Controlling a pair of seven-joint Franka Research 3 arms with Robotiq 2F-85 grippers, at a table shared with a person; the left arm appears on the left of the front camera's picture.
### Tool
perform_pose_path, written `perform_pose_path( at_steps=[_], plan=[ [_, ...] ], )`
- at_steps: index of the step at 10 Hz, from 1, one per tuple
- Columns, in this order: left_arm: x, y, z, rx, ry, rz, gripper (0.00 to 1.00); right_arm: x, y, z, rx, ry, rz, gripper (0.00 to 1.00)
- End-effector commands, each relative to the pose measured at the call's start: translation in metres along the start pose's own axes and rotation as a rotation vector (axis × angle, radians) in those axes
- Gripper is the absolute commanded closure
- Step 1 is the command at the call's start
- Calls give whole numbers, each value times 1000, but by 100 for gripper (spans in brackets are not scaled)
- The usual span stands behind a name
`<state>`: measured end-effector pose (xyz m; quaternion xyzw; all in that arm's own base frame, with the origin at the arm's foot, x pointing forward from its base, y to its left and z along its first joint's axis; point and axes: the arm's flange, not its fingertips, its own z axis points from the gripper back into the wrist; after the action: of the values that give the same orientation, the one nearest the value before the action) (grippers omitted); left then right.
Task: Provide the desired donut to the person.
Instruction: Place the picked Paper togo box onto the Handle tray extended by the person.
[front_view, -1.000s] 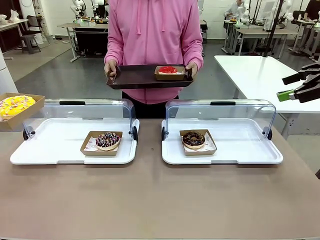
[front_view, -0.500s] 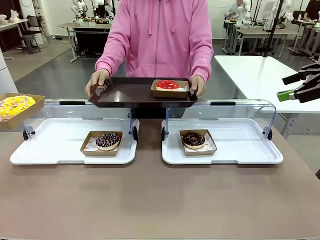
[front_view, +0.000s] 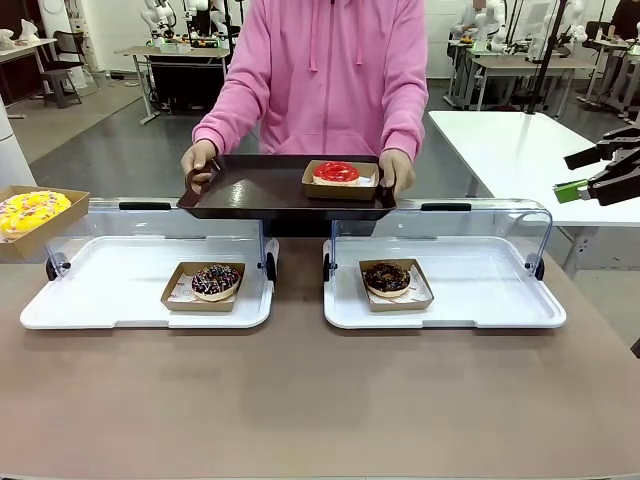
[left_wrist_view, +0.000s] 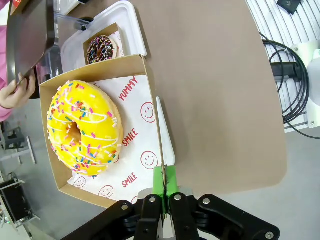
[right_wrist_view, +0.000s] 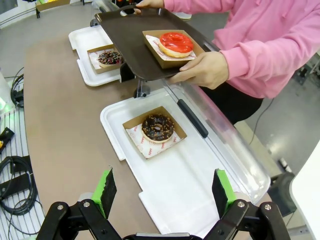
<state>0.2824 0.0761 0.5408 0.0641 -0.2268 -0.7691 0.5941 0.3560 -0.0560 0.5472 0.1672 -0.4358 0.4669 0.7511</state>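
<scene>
The left gripper (left_wrist_view: 163, 192) is pinched tight on the wall of a cardboard box (left_wrist_view: 150, 90) carrying the yellow sprinkled donut (left_wrist_view: 84, 129), at the desk's left edge. The right gripper (right_wrist_view: 162, 192) hangs wide apart and empty above the right display tray (right_wrist_view: 200, 175). The person (front_view: 330, 70) at the far edge holds a dark serving tray (front_view: 260, 185) with a red-glazed donut (front_view: 336, 171).

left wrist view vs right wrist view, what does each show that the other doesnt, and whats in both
Left wrist: the left gripper shut on the cardboard wall of the yellow sprinkle donut's box, with the yellow donut inside.
Right wrist: the right gripper open above the right white tray, the chocolate donut, and the red donut.
Both: the dark serving tray the person holds, and the sprinkled chocolate donut.
</scene>
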Motion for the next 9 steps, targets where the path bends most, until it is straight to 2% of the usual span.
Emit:
perform_pose_path(
  at_steps=[1,8,9],
  plan=[
    [-2,1,0,10,20,1,100,-1,0,-1,4,-1,-1,0],
    [0,0,0,0,0,0,98,-1,0,-1,4,-1,-1,0],
    [36,28,8,14,-34,36,98,-1,0,-1,4,-1,-1,0]
  ],
)
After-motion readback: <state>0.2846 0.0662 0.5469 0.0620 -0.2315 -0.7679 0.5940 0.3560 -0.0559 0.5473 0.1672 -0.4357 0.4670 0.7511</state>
